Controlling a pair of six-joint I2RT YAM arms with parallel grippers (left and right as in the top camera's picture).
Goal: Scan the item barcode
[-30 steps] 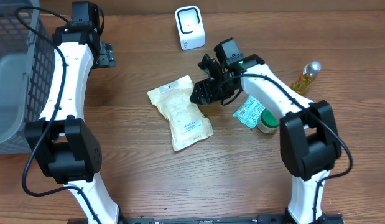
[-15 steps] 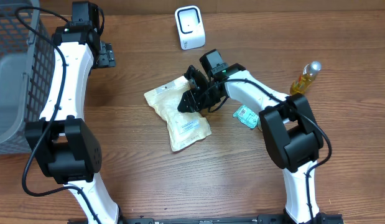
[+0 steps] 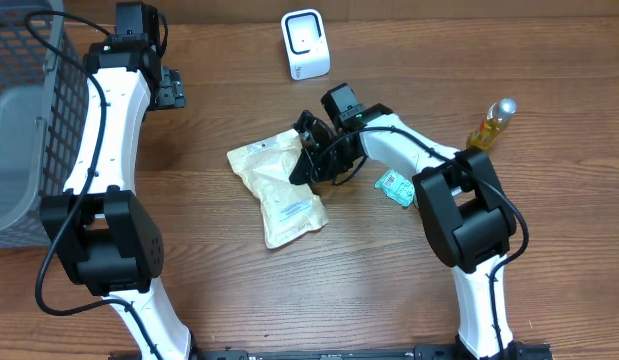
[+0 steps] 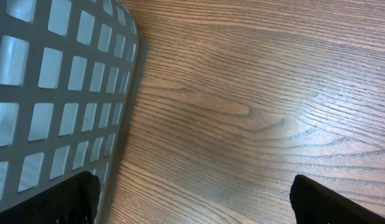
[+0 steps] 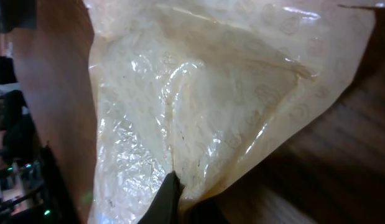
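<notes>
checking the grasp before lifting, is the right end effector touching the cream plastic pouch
Touching. The right wrist view shows the cream plastic pouch with its film bunched against the fingertips of the right end effector; overhead, the end effector sits on the pouch's right edge.

A grey mesh basket (image 3: 24,70) stood at the left edge of the wooden counter (image 3: 369,290). A bottle of yellow liquid (image 3: 492,124) sat near the right edge. A green-labelled container (image 3: 393,184), partly hidden, lay nearby, apart from the bottle.

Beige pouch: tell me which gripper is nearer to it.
Right. The right gripper is shut on the pouch edge; the left gripper hangs far off, open, beside the grey basket.
</notes>
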